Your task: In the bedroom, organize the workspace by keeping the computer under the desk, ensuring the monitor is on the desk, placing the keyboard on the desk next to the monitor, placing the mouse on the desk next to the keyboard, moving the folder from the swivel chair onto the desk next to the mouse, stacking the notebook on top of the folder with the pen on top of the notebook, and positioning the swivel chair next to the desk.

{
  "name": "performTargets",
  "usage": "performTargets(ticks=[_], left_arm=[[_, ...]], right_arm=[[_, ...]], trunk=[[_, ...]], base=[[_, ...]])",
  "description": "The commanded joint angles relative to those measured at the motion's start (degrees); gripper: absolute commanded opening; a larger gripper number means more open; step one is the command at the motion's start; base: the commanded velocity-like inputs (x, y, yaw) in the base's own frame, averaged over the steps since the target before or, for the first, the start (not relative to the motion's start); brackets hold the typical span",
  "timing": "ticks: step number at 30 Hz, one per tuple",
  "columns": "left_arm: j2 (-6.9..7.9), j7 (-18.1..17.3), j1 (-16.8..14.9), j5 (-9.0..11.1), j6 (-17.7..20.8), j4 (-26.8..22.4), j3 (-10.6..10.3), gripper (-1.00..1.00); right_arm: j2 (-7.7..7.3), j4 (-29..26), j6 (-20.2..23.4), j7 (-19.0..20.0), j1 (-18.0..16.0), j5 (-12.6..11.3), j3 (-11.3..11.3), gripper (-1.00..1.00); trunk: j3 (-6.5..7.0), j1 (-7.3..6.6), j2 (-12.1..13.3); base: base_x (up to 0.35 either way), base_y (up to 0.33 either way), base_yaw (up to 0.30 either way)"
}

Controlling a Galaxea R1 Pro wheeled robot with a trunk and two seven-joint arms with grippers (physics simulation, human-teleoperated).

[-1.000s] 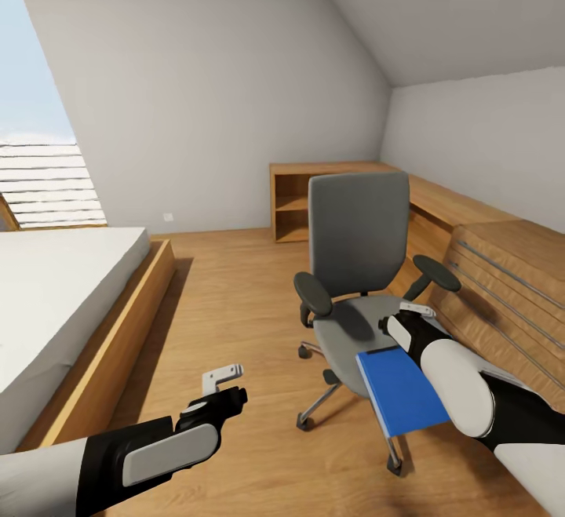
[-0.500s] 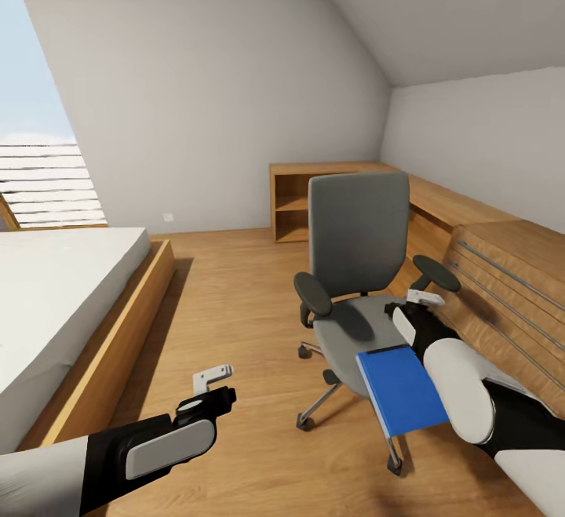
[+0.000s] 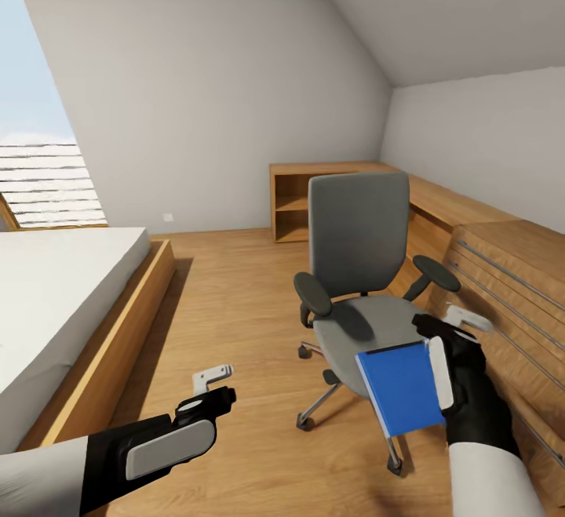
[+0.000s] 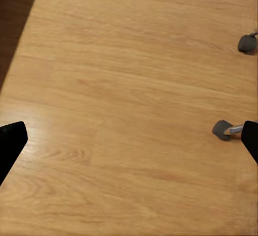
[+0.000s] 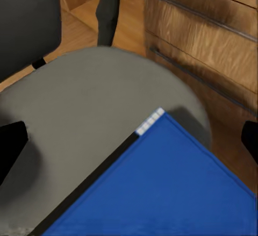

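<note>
The grey swivel chair (image 3: pixel 357 254) stands mid-room on the wood floor, facing me. A bright blue folder (image 3: pixel 402 390) lies on its seat and overhangs the front edge; in the right wrist view the folder (image 5: pixel 161 193) covers the near part of the seat (image 5: pixel 91 101). My right gripper (image 3: pixel 448 324) hovers open just above the folder's far right corner, one fingertip (image 5: pixel 12 139) on each side. My left gripper (image 3: pixel 213 388) hangs open and empty low over the floor, left of the chair. The desk, computer, monitor, keyboard, mouse, notebook and pen are out of view.
A low wood-framed bed (image 3: pixel 63 297) runs along the left. Light wood cabinets with long metal handles (image 3: pixel 502 282) line the right wall close behind the chair, and an open shelf unit (image 3: pixel 294 203) stands at the back. Chair casters (image 4: pixel 223 129) sit near my left gripper.
My right arm has swung rightward and turned, carrying its gripper from over the seat to the folder's far right corner. The left gripper dropped back slightly, then held still.
</note>
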Motion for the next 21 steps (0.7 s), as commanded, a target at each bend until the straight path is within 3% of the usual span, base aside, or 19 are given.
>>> performTargets(ticks=[1, 5, 21], left_arm=[[0.02, 0.1, -0.1, 0.4, -0.6, -0.3, -0.2, 1.00], [0.09, 0.1, -0.1, 0.5, -0.6, -3.5, -0.2, 1.00], [0.19, 0.0, -0.1, 0.6, -0.6, -4.1, -0.2, 1.00]], right_arm=[[0.21, -1.9, 0.9, -0.4, 1.0, -1.5, 0.1, 1.00], [2.29, -9.6, 3.8, -0.4, 4.8, -5.6, 0.8, 1.00], [3.73, -12.1, 4.4, -0.4, 5.6, -6.5, 0.9, 1.00]], trunk=[[-0.06, -0.01, 0.0], [-0.06, -0.01, 0.0], [-0.08, -0.01, 0.0]], base=[[0.000, 0.000, 0.000], [0.000, 0.000, 0.000], [0.000, 0.022, 0.000]])
